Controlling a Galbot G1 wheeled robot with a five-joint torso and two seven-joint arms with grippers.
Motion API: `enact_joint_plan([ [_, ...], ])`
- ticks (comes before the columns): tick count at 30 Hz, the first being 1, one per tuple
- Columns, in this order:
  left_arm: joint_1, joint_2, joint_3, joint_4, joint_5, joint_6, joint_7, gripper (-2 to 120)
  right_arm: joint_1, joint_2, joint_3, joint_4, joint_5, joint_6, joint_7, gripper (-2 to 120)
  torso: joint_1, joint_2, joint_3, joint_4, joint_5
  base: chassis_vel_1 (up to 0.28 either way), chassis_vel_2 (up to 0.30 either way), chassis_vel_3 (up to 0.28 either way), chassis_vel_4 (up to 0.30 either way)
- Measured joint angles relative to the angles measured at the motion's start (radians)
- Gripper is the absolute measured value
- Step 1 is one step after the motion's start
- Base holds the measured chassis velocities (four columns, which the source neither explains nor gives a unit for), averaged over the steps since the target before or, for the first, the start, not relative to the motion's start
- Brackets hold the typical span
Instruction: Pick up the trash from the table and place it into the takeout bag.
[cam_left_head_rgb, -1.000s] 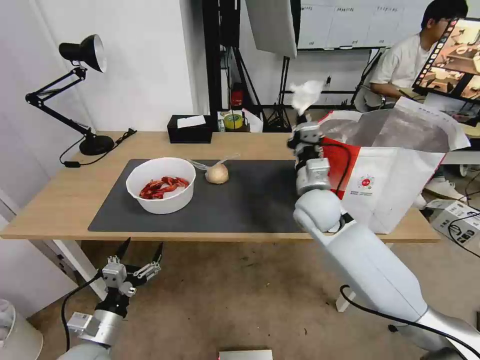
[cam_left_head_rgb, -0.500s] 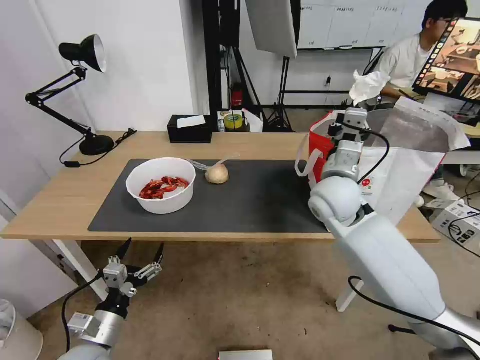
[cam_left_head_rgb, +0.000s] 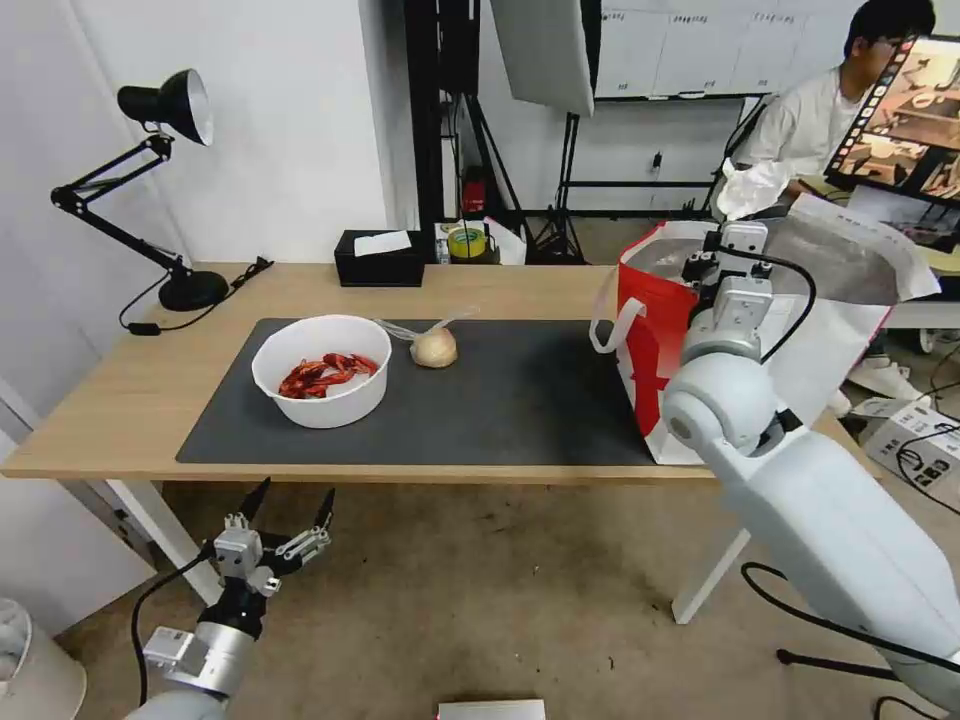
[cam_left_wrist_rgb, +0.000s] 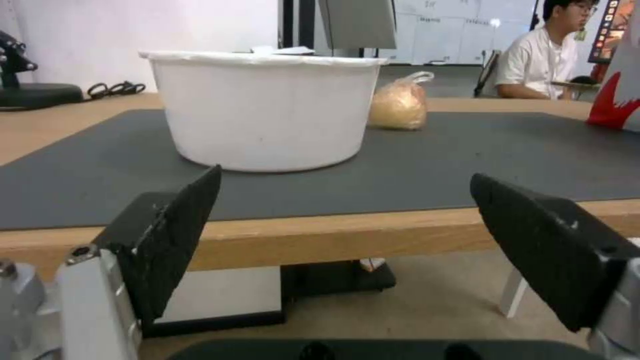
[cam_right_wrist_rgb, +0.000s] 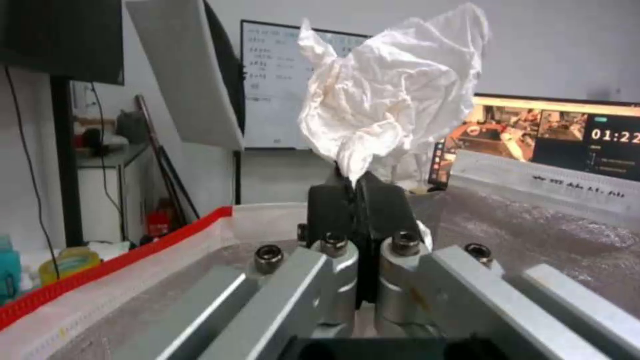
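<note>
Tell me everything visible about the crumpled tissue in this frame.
The tissue is a white, thin, heavily creased wad of paper, fanned out loosely at the top and squeezed to a narrow tail at the bottom. That tail is pinched between the shut black jaws of the right gripper, which points roughly level. It is held in the air above the open mouth of the takeout bag, over its silver lining, touching nothing but the jaws.

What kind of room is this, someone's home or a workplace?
Probably a lab or studio staged as a dining spot: a softbox on a stand, a whiteboard and a monitor behind a table carrying a takeout bag.
</note>
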Motion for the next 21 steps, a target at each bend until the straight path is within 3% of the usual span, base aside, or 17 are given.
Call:
enact_joint_plan([
  [7, 0.004, 0.002, 0.001, -0.004, 0.002, 0.0, -0.001, 100, 0.003, -0.011, 0.004, 0.031, 0.071, 0.004, -0.015, 22, 0.0, 0.0, 0.0, 0.0001, -0.0001, 0.0, 0.0, 0.0, 0.0],
  [17, 0.018, -0.007, -0.001, -0.011, 0.004, 0.0, -0.001, 100, 0.001, -0.022, 0.011, 0.039, 0.092, -0.01, -0.01, 64, 0.0, 0.0, 0.0, 0.0, -0.0001, 0.0, 0.0, 0.0, 0.0],
  [21, 0.019, -0.007, -0.002, -0.011, 0.003, 0.0, -0.001, 100, -0.004, -0.025, 0.012, 0.041, 0.099, -0.013, -0.01, 73, 0.0, 0.0, 0.0, 0.0, -0.0001, 0.0, 0.0, 0.0, 0.0],
])
